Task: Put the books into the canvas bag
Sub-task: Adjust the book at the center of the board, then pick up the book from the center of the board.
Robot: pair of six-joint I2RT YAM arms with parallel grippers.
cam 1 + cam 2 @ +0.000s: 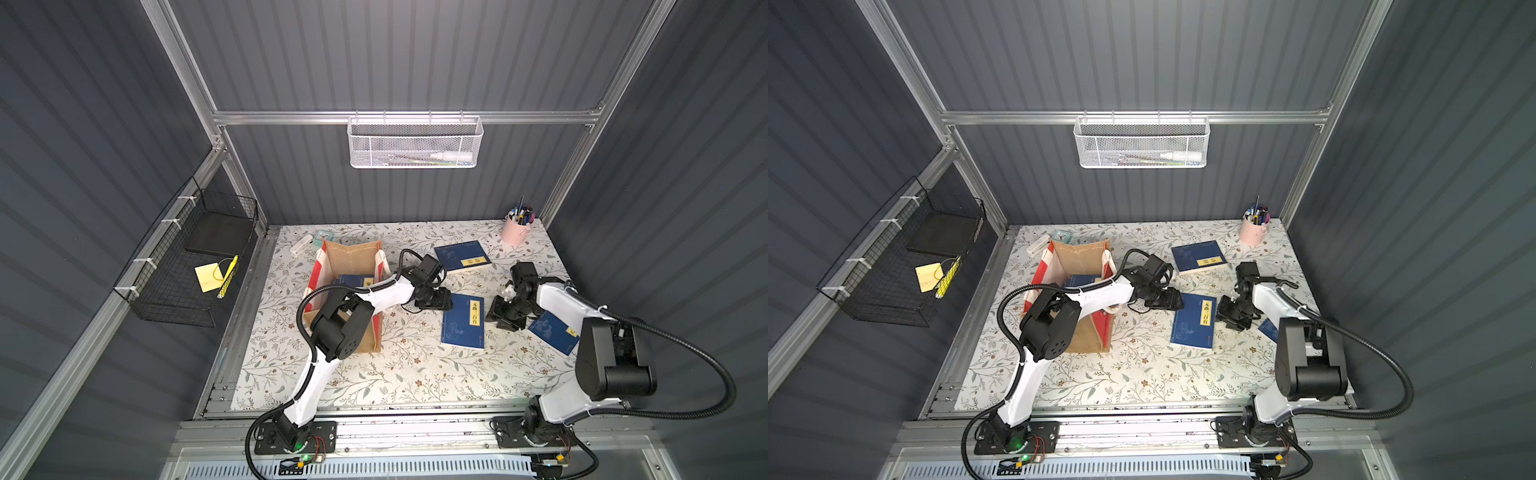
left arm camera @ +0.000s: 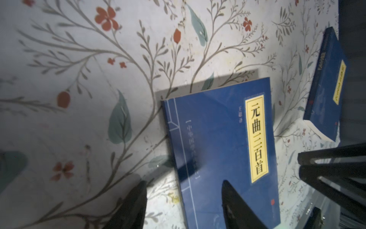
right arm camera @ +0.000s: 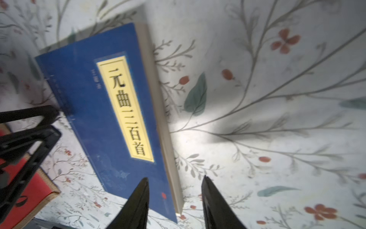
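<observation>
The canvas bag (image 1: 353,251) (image 1: 1079,255) stands open at the table's left, and a navy book (image 1: 353,281) lies inside it. Another navy book with a yellow label (image 1: 462,326) (image 1: 1192,326) (image 2: 217,138) (image 3: 111,111) lies flat mid-table. My left gripper (image 1: 436,300) (image 2: 184,184) hovers open over its spine edge. My right gripper (image 1: 505,318) (image 3: 175,178) is open over the opposite page-edge corner. Neither grips the book. A second book (image 1: 462,256) (image 2: 324,89) lies further back, and a third (image 1: 555,332) is partly hidden under my right arm.
A pink pen cup (image 1: 516,228) stands at the back right corner. Small white and teal items (image 1: 301,245) lie behind the bag. A white mesh basket (image 1: 415,143) hangs on the back wall, and a black wire basket (image 1: 183,270) with a yellow note hangs left.
</observation>
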